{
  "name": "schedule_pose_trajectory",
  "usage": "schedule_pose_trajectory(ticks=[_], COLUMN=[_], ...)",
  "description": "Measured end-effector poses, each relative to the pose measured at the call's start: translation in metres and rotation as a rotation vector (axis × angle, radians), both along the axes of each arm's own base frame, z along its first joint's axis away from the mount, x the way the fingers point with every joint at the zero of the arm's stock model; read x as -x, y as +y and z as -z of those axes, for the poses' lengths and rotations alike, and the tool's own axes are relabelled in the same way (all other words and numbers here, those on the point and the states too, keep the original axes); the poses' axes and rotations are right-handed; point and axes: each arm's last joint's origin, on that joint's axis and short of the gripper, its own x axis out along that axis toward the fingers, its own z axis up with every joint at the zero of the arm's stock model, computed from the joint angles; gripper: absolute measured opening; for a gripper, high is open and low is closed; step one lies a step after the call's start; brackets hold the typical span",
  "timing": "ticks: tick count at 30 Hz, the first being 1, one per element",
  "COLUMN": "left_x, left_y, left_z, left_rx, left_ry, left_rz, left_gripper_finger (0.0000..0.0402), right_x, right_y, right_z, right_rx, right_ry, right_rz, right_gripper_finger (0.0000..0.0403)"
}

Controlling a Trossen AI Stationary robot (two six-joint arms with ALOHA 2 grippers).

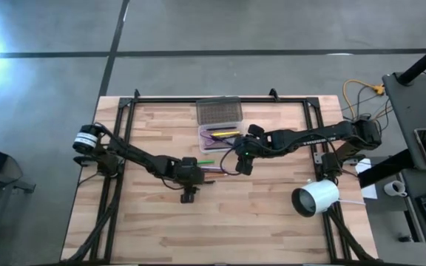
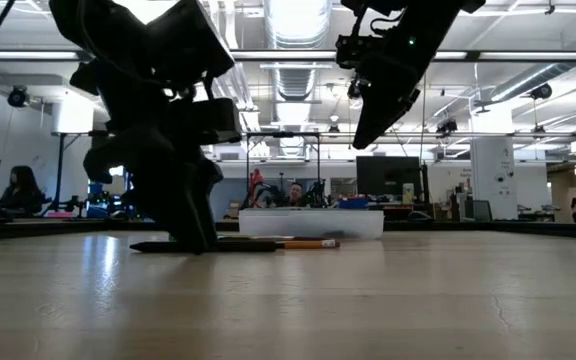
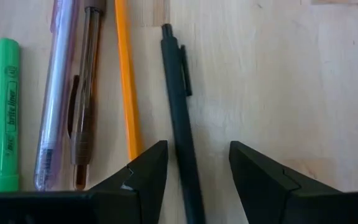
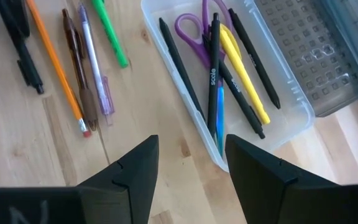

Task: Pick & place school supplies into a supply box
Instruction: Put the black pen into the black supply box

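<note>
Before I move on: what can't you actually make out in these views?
- Black pen: lower end hidden between the left gripper fingers, left wrist view.
- Pens left on the table: too small to count, high view.
- Box contents: overlapping, count unclear, right wrist view.
- Box lid: cut off by the edge.

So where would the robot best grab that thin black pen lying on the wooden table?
Probably mid-barrel, from straight above. The thin black pen lies flat, and the left gripper is open with a finger on each side. The orange pencil lies close beside it, so pinching across the barrel looks cleanest.
</note>
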Motion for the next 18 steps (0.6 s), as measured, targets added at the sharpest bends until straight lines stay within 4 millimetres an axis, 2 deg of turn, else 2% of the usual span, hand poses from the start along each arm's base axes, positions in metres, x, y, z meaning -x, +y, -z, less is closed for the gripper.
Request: schedule_pose_trajectory(ticks=[6,18], left_x=[-0.0029,-0.001], left_y=[-0.0005,-0.0003], left_z=[-0.0019,-0.0006], left_rx=[0.003,0.025], left_ry=[-0.001,0.018], left_rz=[0.001,0.007], left_gripper_finger=[0.0146,0.0014], right_x=[0.0004,0.001], right_y=[0.0,0.0001], right_z=[0.0007,0.0013], right_rx=[-0.004,-0.006], right_ry=[0.001,0.005], right_rz=[0.007,0.01], right_gripper_finger=[0.0175,0.0172])
